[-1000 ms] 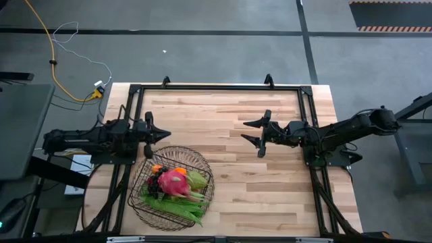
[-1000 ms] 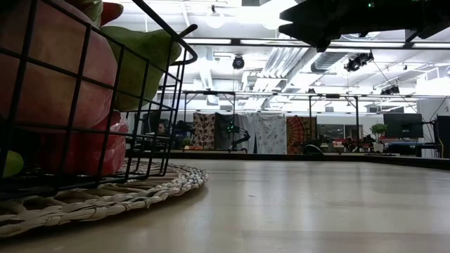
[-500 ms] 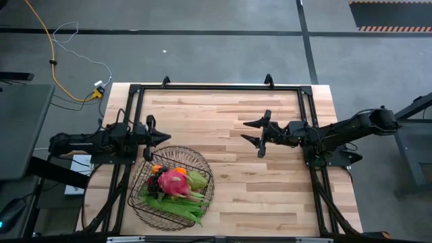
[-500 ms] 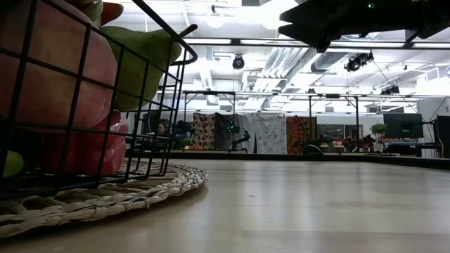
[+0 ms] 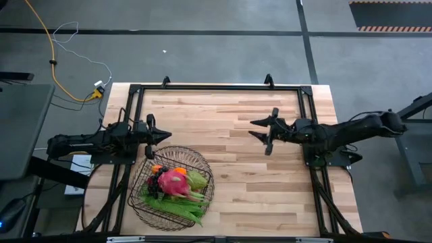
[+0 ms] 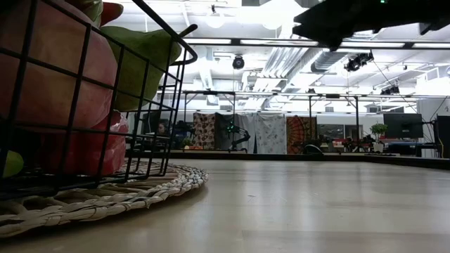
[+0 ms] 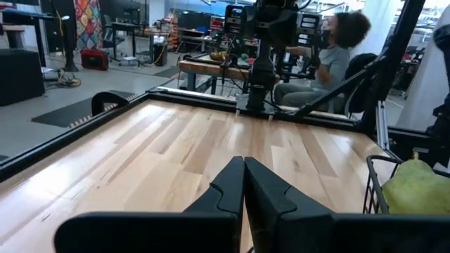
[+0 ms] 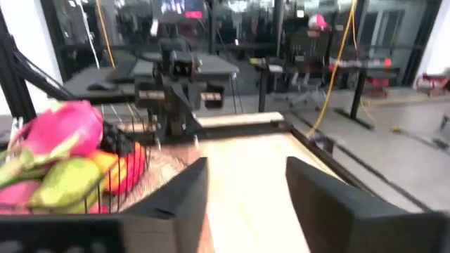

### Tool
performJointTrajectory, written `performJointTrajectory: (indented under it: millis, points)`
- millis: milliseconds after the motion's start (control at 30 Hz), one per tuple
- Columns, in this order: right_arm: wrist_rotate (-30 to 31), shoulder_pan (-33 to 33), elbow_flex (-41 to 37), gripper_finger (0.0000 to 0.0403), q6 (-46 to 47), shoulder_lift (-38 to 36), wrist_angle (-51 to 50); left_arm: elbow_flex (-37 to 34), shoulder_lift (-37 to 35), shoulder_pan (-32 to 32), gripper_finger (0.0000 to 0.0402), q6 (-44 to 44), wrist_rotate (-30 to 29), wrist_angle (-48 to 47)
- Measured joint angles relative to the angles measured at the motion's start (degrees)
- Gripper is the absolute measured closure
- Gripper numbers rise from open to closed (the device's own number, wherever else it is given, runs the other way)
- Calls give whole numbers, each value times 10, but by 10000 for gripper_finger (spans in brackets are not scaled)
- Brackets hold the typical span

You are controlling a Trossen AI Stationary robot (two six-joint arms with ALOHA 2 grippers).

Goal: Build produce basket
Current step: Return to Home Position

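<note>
My right gripper (image 5: 255, 129) is about half open, nothing in it, hovering right of centre. My left gripper (image 5: 166, 136) is pinched together and empty, right by the basket (image 5: 138, 201) rim's upper edge. The basket sits lower left with the produce (image 5: 174, 181) piled inside.

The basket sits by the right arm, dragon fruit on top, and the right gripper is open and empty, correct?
No: the high view shows the basket by the left gripper. The dragon fruit on top and open, empty right gripper are correct.
</note>
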Motion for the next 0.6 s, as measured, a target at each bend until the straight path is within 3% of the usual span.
performJointTrajectory:
  millis: [200,433,600]
  points:
    - [-37,-32,-47,383,32,-124,-83,0,0,0,401,-5,0,0]
    - [-155,-82,-140,394,77,-260,-83,0,0,0,401,-5,0,0]
    - [-168,-89,-185,395,82,-343,-82,0,0,0,397,-5,0,0]
